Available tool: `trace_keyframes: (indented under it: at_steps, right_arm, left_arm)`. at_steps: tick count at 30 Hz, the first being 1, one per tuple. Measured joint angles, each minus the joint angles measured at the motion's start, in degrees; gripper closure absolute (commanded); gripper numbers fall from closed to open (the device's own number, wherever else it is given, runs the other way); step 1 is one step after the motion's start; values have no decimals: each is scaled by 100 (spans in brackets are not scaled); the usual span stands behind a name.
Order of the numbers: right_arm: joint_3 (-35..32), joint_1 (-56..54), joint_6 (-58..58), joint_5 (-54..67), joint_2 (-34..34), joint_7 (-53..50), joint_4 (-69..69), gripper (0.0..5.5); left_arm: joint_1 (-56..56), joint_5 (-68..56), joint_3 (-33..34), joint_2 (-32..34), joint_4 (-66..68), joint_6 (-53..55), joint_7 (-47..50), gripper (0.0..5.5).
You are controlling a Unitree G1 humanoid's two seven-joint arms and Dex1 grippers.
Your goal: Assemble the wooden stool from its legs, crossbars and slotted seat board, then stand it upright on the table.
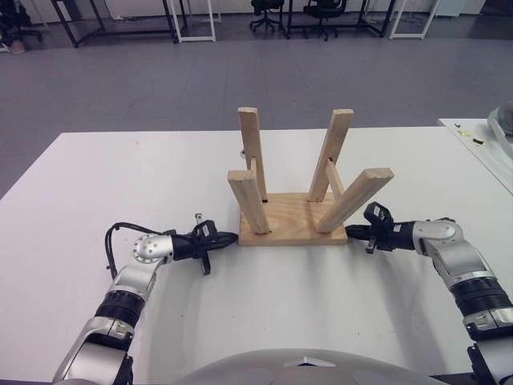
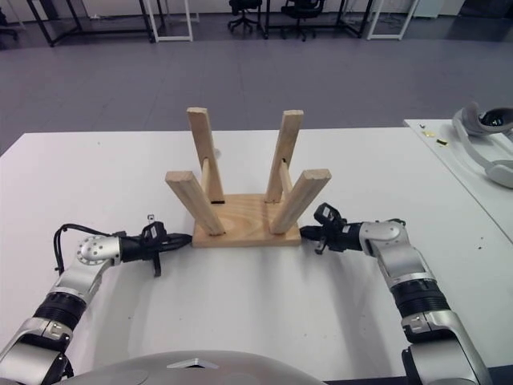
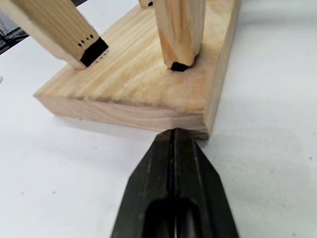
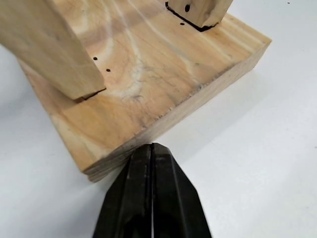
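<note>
**A:** Starting closest in, lower left of the head view: the left fingers (image 1: 225, 238) are pressed flat together, nothing between them. Their tip sits right at the near-left corner of the seat board (image 1: 292, 223).

**B:** And mirrored at lower right! The right fingers (image 1: 358, 233) are squeezed shut and empty too. They point in at the board's near-right corner. Touching or just short of it, I can't tell.

**A:** Between them, centre frame, there's the stool (image 1: 296, 184). It's upside down, with the seat board lying flat on the white tabletop (image 1: 120, 176).

**B:** All four legs (image 1: 249, 200) are up in the air, seated in dark slots and splaying outward. The two nearer ones lean towards the frame's edges, and the two farther ones rise higher in the picture.

**A:** There's a thinner crossbar (image 1: 256, 178) running between the two left-hand legs.

**B:** Further out, at the right edge, the corner of a second table (image 1: 481, 156) pokes in.

**A:** Beyond the tabletop's far edge there's grey floor (image 1: 240, 72). Along the top of the frame stand office chairs (image 1: 321, 12).
</note>
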Motion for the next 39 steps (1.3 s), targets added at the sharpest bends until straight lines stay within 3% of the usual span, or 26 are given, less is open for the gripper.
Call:
trace_keyframes:
  at_steps: [5,10,14,22,25,30,34,39]
  right_arm:
    - [11,231,603,62,29,66,-794,550]
    - [-486,298,1861,625,-239,78,-1912,550]
    - [-1044,302,2965,1270,-543,83,-2668,550]
    - [-1655,159,4175,1838,-627,33,-3185,550]
    - [-1812,154,4637,2021,-464,-177,-3312,550]
    - [-1927,127,5056,2210,-322,-298,-3236,479]
    - [-1340,-97,4148,2186,-516,373,-2749,425]
    - [-276,-445,2341,1099,-1133,1092,-2016,392]
  left_arm:
    - [344,-260,126,512,-985,930,-413,547]
    - [475,-1290,478,1066,-2695,3357,-575,547]
    - [251,-1951,871,1316,-3527,4693,-565,547]
    - [-21,-2139,1337,1363,-4076,5592,-478,547]
    - [5,-2142,1425,1346,-4084,5651,-408,547]
    - [253,-1876,1297,1539,-4037,4875,-562,478]
    - [520,-1345,423,1843,-3287,4071,-1419,422]
    - [275,-657,104,1720,-2280,2658,-1446,334]
